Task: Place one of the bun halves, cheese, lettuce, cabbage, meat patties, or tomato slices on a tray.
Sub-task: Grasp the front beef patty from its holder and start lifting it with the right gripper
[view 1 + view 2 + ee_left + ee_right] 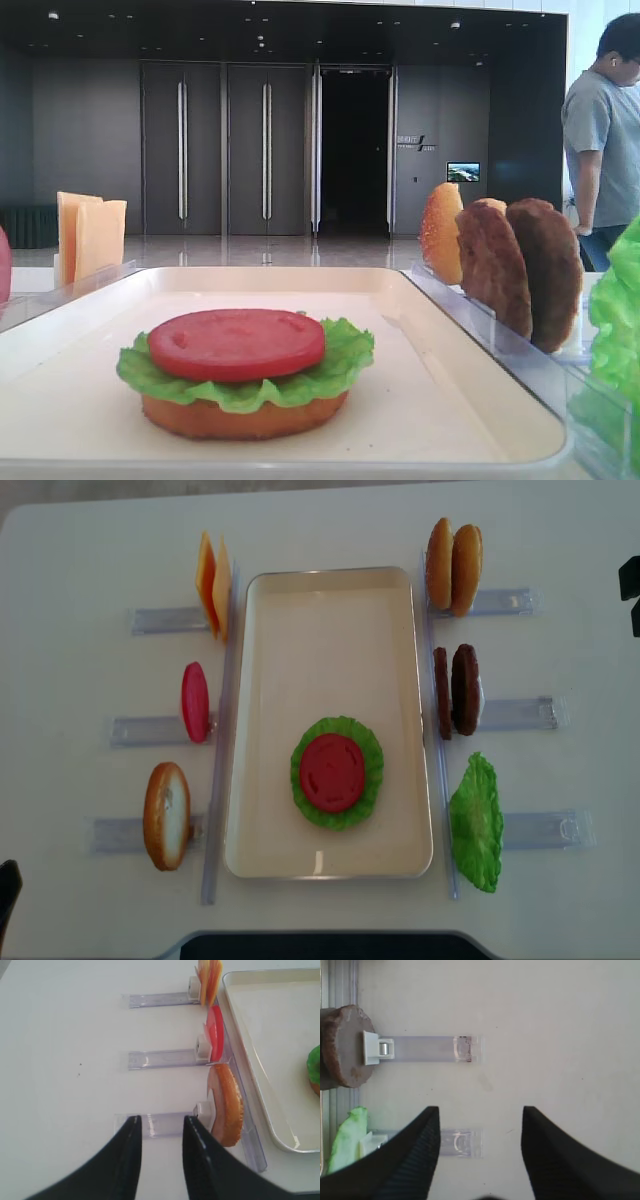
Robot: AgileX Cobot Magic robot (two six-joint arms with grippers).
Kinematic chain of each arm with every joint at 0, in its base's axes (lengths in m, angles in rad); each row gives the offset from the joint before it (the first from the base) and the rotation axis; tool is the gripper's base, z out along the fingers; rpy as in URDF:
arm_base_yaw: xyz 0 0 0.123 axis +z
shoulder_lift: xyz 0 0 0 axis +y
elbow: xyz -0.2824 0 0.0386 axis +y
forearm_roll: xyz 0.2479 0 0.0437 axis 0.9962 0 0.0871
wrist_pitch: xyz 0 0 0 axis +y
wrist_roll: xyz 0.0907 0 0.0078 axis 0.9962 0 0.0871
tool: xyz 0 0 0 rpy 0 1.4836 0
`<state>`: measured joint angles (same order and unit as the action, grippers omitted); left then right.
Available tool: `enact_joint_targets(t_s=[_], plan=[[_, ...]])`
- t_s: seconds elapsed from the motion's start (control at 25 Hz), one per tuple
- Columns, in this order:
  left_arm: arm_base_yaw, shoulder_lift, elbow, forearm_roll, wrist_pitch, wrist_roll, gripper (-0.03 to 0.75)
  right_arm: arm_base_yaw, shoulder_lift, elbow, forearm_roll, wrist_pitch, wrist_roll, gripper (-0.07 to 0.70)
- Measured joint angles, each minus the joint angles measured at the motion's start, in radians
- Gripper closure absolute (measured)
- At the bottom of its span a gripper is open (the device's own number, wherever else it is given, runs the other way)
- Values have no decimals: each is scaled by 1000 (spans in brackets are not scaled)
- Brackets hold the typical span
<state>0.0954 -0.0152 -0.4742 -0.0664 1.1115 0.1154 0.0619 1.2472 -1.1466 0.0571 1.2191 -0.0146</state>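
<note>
Nearest the low cam: a half-built burger on the tray [440, 330] — flat bun half [245, 417] at bottom, lettuce [340, 370] on it, tomato slice [237, 343] on top. In the overhead view the stack sits a bit toward the near end of the tray, approx. centred side to side.

So 3 layers look done. Left in the racks: two meat patties [456, 690] upright beside the tray's right rim, two bun halves [452, 566] beyond them, a spare lettuce leaf [476, 822] nearer; on the left side, cheese [212, 584], one more tomato slice [194, 701], and a domed bun [166, 815]. Patty or cheese seems the likely next layer, but that's my guess.

Right pincer [480, 1155] hangs over bare tabletop [560, 1035], jaws wide, nothing between them; a patty and a bit of green at the left edge of its wrist view. Left pincer [160, 1160] is part open, also empty, hovering just beside the domed bun's rack. Neither touches any food.
</note>
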Motion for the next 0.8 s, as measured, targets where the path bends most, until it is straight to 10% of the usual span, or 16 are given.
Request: enact_joint_targets(t_s=[0.36,0.8], plan=[[0,0,0,0,0,0,496,30,2,0,37,1,0,248],[0,0,0,0,0,-1,496,339,5,0,44,-129,170,248]])
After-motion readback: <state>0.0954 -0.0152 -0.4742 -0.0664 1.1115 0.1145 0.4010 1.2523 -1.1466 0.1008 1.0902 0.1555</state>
